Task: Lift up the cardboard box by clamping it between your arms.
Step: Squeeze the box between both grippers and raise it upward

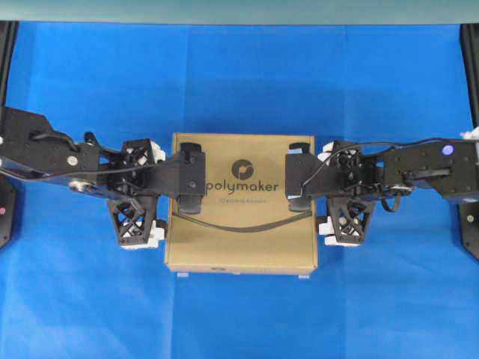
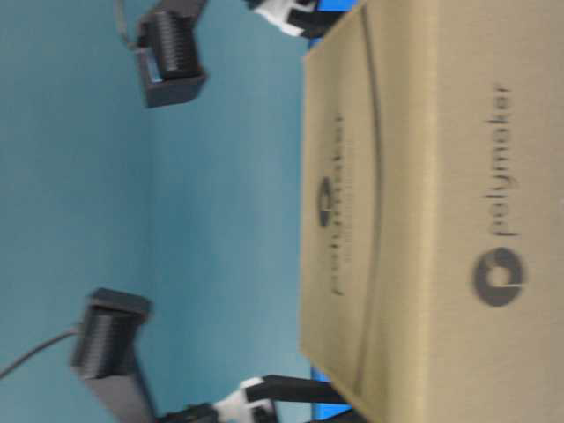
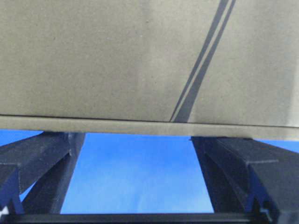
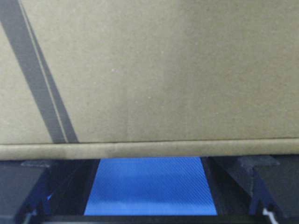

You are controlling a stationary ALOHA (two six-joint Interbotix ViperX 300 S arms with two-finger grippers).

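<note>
Both my jaws are spread wide, gripping nothing. The cardboard box [image 1: 243, 206] sits mid-table with my left gripper [image 1: 138, 193] at 9 o'clock, right gripper [image 1: 346, 193] at 3. I'd squeeze evenly, then lift level.

Tabletop [image 1: 239, 82]: blue cloth cover, spread edge to edge, faint creases. Teal wall along far edge. Cardboard box [image 1: 241, 202] over tabletop centre, slightly toward near edge, sides square to tabletop edges. Wrist views show blue tabletop beneath box's lower edge; cannot tell whether box rests on tabletop. Two small pale tabs [image 1: 183, 274] show on cloth at box's near edge.
</note>
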